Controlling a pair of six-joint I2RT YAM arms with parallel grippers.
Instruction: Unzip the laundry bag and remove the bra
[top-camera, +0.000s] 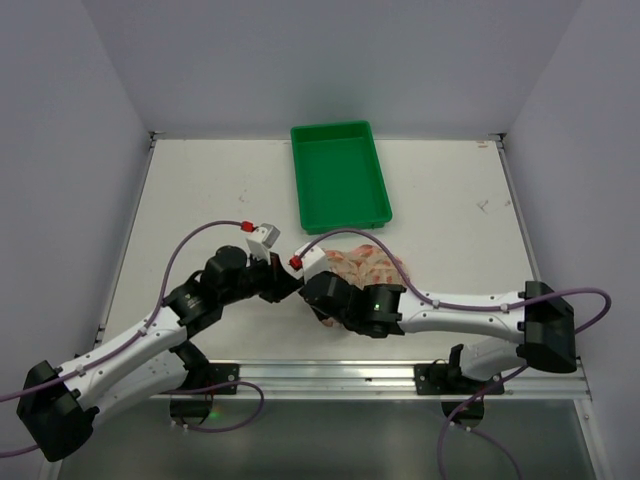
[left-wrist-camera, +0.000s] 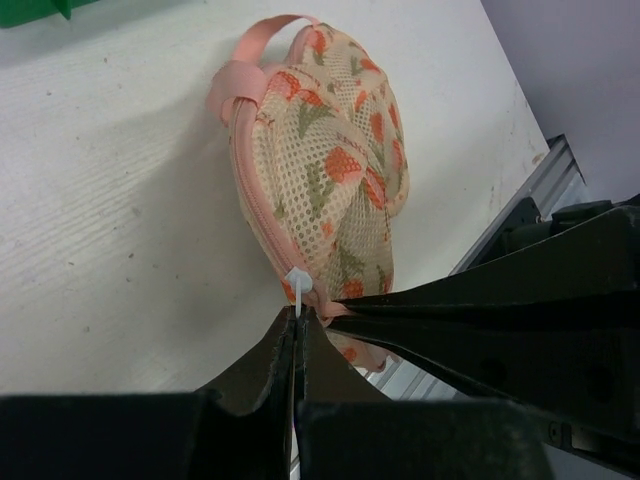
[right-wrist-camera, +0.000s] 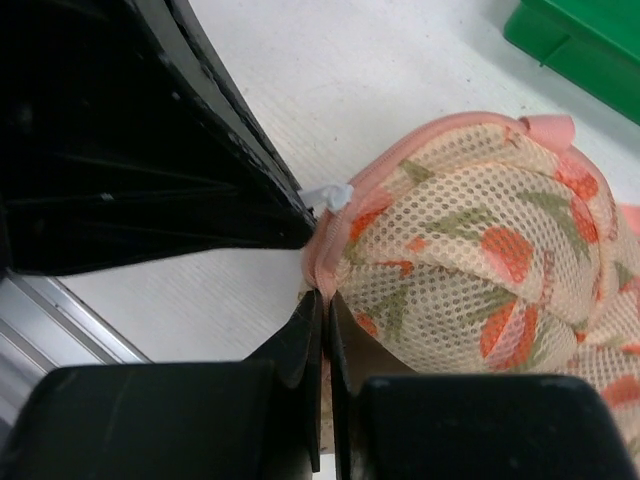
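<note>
The laundry bag (top-camera: 368, 266) lies near the table's front edge, pink-edged mesh printed with orange flowers. In the left wrist view it (left-wrist-camera: 330, 170) stands on edge with its pink loop on top. My left gripper (left-wrist-camera: 297, 322) is shut on the white zipper pull (left-wrist-camera: 297, 283) at the bag's near end. Right beside it, my right gripper (right-wrist-camera: 326, 305) is shut on the bag's pink zipper edging (right-wrist-camera: 330, 255). From above, both grippers meet at the bag's left end (top-camera: 300, 285). The zipper looks closed along the seam. The bra is hidden.
A green plastic tray (top-camera: 340, 175) stands at the back middle of the table, just beyond the bag. The metal rail of the table's front edge (top-camera: 330, 378) runs in front of both grippers. The two arms' fingers nearly touch each other.
</note>
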